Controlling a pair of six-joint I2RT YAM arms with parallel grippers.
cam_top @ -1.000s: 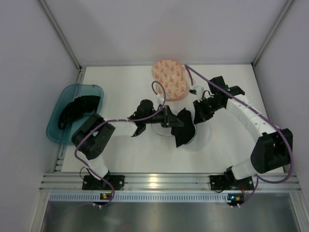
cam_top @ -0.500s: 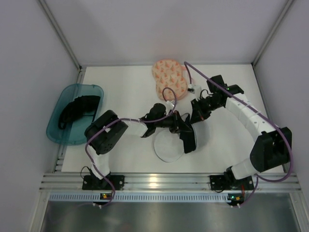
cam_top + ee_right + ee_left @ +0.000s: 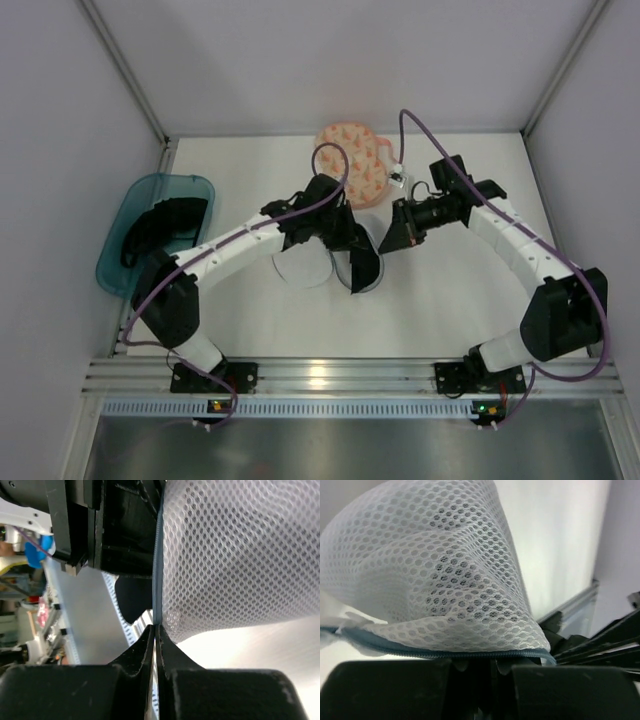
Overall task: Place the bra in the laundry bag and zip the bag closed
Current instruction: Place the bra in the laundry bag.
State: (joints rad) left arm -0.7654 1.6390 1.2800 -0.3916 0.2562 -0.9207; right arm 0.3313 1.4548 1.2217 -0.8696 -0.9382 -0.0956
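Note:
The laundry bag in hand is a white mesh clamshell (image 3: 305, 268) with a blue-grey zip (image 3: 445, 652), held up over mid-table in the top view. A black bra (image 3: 362, 260) shows dark inside its right lobe. My left gripper (image 3: 352, 238) is shut on the bag's zip edge; in the left wrist view the mesh (image 3: 445, 565) bulges just above the left gripper (image 3: 487, 666). My right gripper (image 3: 390, 238) faces it from the right. In the right wrist view the right gripper (image 3: 155, 627) is pinched shut on the zip line (image 3: 157, 570), beside the mesh (image 3: 235, 555).
A peach pouch printed with triangles (image 3: 352, 160) lies at the back, just behind both grippers. A teal bin (image 3: 150, 235) holding black fabric (image 3: 160, 225) sits at the table's left edge. Purple cables loop over both arms.
The left arm has stretched out and swung away from the near edge, carrying the mesh bag left and back. The bag's white lobe now lies left of the gripper. The right gripper shifted slightly.

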